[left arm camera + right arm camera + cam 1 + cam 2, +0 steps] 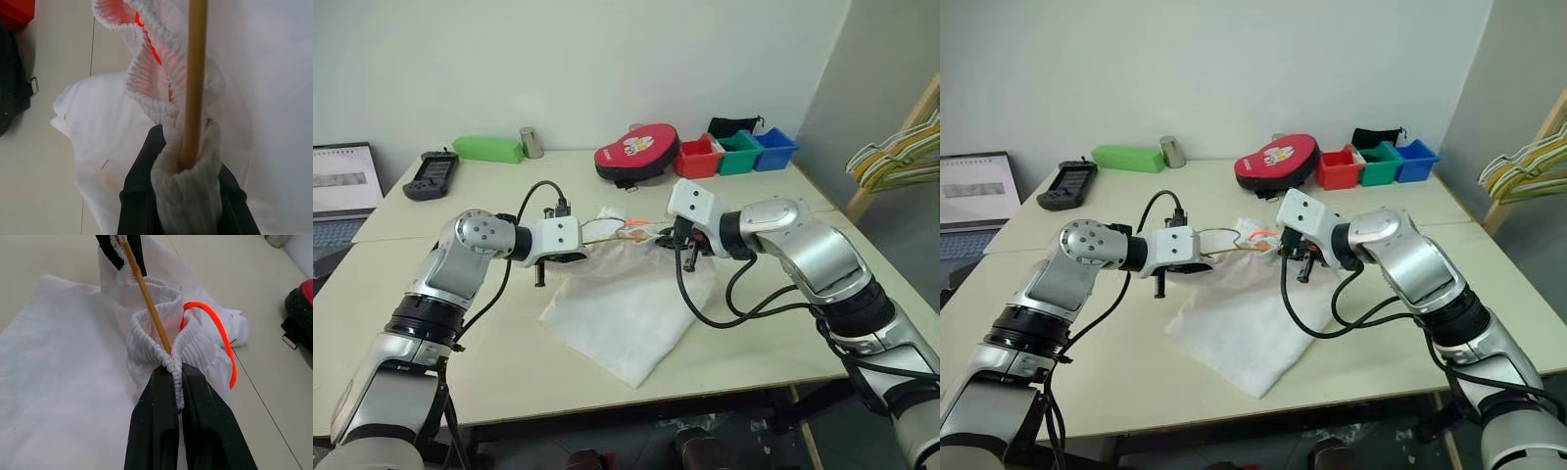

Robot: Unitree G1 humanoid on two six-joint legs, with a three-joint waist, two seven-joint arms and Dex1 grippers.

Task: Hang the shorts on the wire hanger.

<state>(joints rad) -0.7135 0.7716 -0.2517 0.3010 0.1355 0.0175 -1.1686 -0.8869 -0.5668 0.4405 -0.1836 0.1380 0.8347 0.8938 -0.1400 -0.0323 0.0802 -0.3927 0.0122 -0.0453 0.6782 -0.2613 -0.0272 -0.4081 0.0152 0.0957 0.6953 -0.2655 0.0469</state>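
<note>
Both grippers, left (188, 196) and right (177, 396), are pinched onto the shorts' (626, 304) ribbed waistband above the table (783, 333), probably stretching it along the yellow wire hanger (146, 298) rod to thread it.

Support: pale cream table (773, 323), a seam running across its top.

Lying on it:
- white shorts (626, 313), lower part spread flat near the front edge, upper part lifted off the surface.
- far edge: green block (488, 149), small metal cup (530, 142) just beside it, black handheld device (432, 175) further left.
- red zip case (637, 152) near far centre.
- red, green and blue bins (738, 153) in a row, touching, far right.

Off the table, beyond its left edge: laptop.
</note>
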